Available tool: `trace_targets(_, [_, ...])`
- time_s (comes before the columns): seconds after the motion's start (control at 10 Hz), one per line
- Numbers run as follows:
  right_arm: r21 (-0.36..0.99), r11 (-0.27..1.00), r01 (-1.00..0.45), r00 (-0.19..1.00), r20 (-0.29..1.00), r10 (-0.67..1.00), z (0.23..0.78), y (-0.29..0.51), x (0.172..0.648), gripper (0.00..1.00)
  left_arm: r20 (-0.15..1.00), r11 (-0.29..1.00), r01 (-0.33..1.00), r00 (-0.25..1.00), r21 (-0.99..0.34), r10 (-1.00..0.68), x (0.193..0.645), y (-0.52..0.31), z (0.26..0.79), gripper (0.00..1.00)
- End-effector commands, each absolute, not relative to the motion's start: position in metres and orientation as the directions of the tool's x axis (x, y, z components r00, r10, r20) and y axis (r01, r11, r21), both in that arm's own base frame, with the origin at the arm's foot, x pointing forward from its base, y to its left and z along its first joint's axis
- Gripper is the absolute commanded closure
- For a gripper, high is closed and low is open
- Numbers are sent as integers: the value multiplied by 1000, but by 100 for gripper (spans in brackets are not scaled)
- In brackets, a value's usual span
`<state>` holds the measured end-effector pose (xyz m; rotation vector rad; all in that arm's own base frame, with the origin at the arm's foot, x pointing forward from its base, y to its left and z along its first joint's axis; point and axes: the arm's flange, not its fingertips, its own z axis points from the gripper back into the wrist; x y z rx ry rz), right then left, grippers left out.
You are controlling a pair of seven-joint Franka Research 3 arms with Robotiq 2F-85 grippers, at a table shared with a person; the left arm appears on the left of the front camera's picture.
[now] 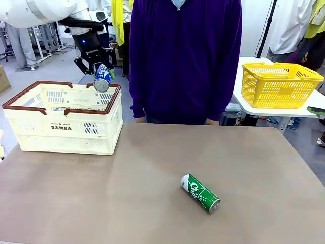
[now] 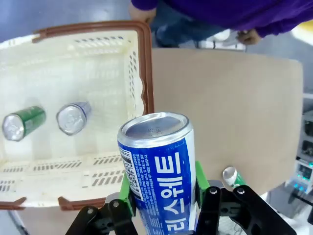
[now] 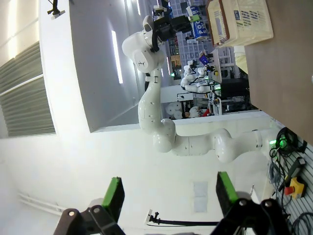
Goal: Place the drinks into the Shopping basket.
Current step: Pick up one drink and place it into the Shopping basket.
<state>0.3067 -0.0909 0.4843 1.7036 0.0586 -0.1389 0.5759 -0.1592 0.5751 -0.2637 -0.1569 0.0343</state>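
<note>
My left gripper (image 1: pixel 99 67) is shut on a blue can with white lettering (image 1: pixel 102 80), tilted just above the far right corner of the cream Shopping basket (image 1: pixel 61 119). In the left wrist view the blue can (image 2: pixel 159 161) stands between the green pads (image 2: pixel 125 188), over the brown rim (image 2: pixel 146 73). A green can (image 2: pixel 23 122) and a bluish can (image 2: pixel 73 117) lie on the basket floor. Another green can (image 1: pixel 200 192) lies on its side on the table, right of centre. My right gripper (image 3: pixel 168 193) is open, holds nothing, and faces the left arm from a distance.
A person in a purple top (image 1: pixel 185 56) stands at the far edge of the table, hands by the edge. A yellow mesh basket (image 1: pixel 279 84) sits on a separate white table at the back right. The brown tabletop (image 1: pixel 152 168) spreads around the lying green can.
</note>
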Motion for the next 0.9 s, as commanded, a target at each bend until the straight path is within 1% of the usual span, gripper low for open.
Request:
trace_targets(0.0, [983, -128, 133, 990, -137, -27, 488, -93, 305, 0, 93, 969, 22, 996, -246, 2, 562, -162, 578, 100])
trace_targets(0.1, [983, -128, 133, 990, -137, -27, 488, -93, 305, 0, 93, 969, 22, 996, -246, 2, 562, -162, 578, 100])
trace_targets(0.2, [983, -128, 133, 990, -137, -27, 488, -93, 305, 0, 127, 966, -7, 991, -257, 41, 573, -162, 572, 100])
trace_targets(0.3, [983, -128, 133, 990, -137, -27, 488, -93, 305, 0, 181, 981, 101, 981, -167, -70, 576, -166, 560, 100])
trace_targets(0.4, [983, -128, 133, 990, -137, -27, 488, -93, 305, 0, 161, 975, 154, 979, -160, -128, 592, -158, 549, 100])
trace_targets(0.6, [983, -128, 133, 990, -137, -27, 488, -93, 305, 0, 163, 972, 201, 970, -125, -180, 609, -146, 523, 100])
trace_targets(0.8, [983, -128, 133, 990, -137, -27, 488, -93, 305, 0, 156, 978, 173, 976, -118, -154, 619, -136, 504, 100])
